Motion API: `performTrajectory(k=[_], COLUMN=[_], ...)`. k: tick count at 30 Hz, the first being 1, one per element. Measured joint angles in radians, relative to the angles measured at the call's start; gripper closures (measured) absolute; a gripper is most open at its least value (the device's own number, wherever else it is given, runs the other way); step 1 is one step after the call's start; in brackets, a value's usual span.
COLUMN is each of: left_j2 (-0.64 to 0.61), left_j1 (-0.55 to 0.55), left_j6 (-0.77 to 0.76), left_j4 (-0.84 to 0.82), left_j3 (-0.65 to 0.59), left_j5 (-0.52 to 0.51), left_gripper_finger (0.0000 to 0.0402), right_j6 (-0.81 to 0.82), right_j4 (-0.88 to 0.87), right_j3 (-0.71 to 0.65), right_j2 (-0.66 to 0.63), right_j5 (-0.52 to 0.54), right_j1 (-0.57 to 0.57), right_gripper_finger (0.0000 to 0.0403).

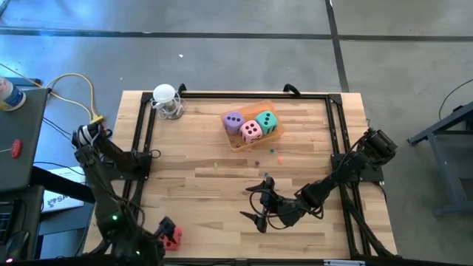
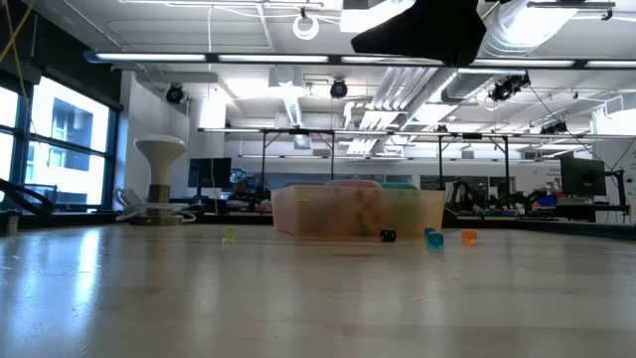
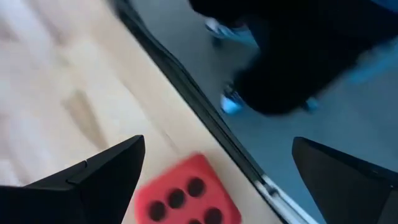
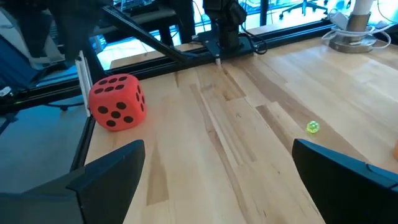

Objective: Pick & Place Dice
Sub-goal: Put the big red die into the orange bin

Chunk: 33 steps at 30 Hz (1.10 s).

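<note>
Dice number four: purple (image 1: 233,120), pink (image 1: 251,131) and teal (image 1: 267,121) sit in one tray (image 1: 255,141) at upper centre; the red one (image 1: 172,237) lies at the counter's (image 1: 214,185) lower-left edge, below the left gripper's (image 1: 164,235) wide fingers. Right gripper (image 1: 260,205), fingers wide, hovers over open wood at lower centre.

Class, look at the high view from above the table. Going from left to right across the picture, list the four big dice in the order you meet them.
red die → purple die → pink die → teal-green die. The last three sit together in the tray; the red one lies apart at the table's near left corner.
</note>
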Motion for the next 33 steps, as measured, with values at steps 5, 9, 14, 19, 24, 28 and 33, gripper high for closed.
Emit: performTrajectory(k=[5,9,14,19,24,28,33], left_j2=[0.035,0.043,0.041,0.049,0.075,0.105,0.119], left_j1=[-0.001,0.0,0.004,0.005,0.018,0.031,0.05], left_j6=[0.007,-0.05,-0.135,-0.21,-0.352,-0.402,-0.483], left_j4=[-0.032,-0.123,-0.188,-0.181,-0.186,-0.192,-0.227], left_j3=[0.011,0.011,0.011,0.011,0.011,0.011,0.011], left_j5=[0.037,0.026,-0.025,-0.026,-0.021,0.056,0.083], left_gripper_finger=[0.0004,0.0004,0.0004,0.0004,0.0004,0.0004,0.0004], right_j6=[0.002,0.002,-0.019,-0.024,-0.024,-0.023,-0.022], right_j4=[0.004,0.005,0.005,0.005,0.005,0.005,0.005], right_j3=[0.0,0.0,0.0,0.0,0.0,0.0,0.0], right_j2=[0.0,0.0,0.0,0.0,0.0,0.0,0.0], right_j5=[-0.001,0.0,0.0,0.001,0.002,0.002,0.002], right_j1=[0.003,0.008,0.007,0.007,0.007,0.007,0.007], right_gripper_finger=[0.0003,0.0003,0.0003,0.0003,0.0003,0.0003,0.0003])
